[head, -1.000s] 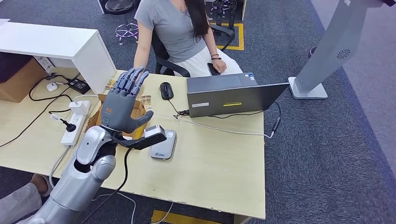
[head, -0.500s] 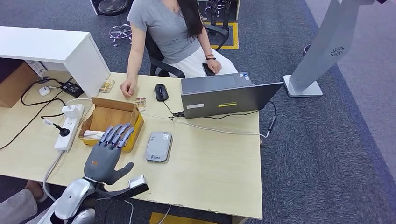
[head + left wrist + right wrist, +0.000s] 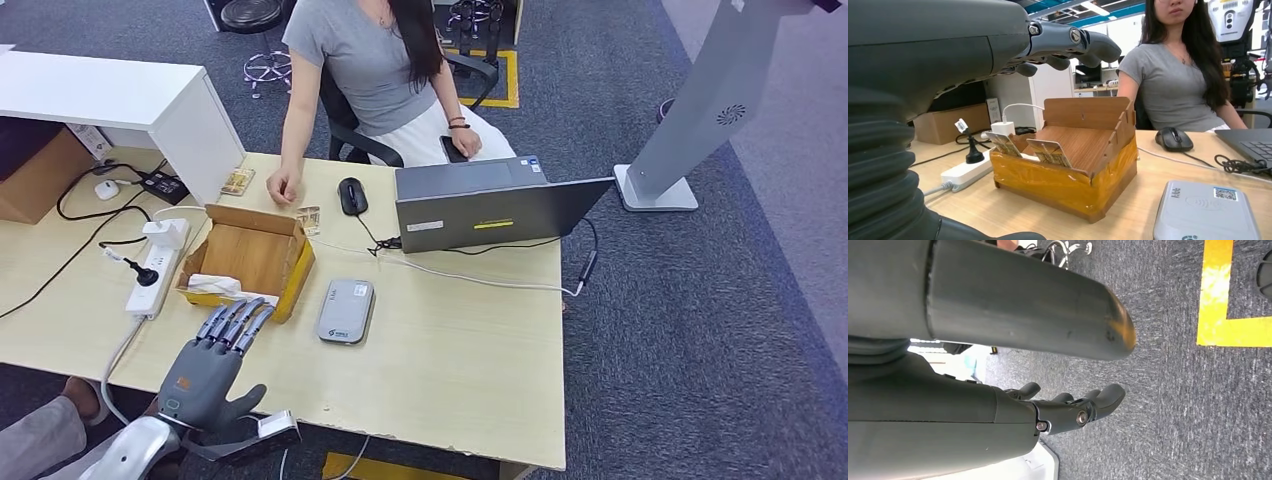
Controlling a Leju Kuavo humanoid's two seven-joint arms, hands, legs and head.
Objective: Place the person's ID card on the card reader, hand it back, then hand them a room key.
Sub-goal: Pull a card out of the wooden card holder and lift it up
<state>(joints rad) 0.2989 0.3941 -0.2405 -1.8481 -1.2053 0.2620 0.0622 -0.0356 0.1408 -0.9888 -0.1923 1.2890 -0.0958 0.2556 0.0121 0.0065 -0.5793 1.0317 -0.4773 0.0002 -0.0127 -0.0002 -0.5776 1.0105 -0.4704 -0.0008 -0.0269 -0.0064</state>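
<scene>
Pulled back from over the cardboard box (image 3: 252,258) to the near desk edge: left hand (image 3: 208,372) flat, fingers spread, holding nothing. ID card (image 3: 310,220) lying far side, beside person's hand (image 3: 283,186). Could clip the box reaching across again.

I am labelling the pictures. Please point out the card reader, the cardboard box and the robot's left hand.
card reader (image 3: 345,311): head view, middle of its grey top.
cardboard box (image 3: 251,254): head view, its bare floor.
left hand (image 3: 208,368): head view, back of the hand.
</scene>
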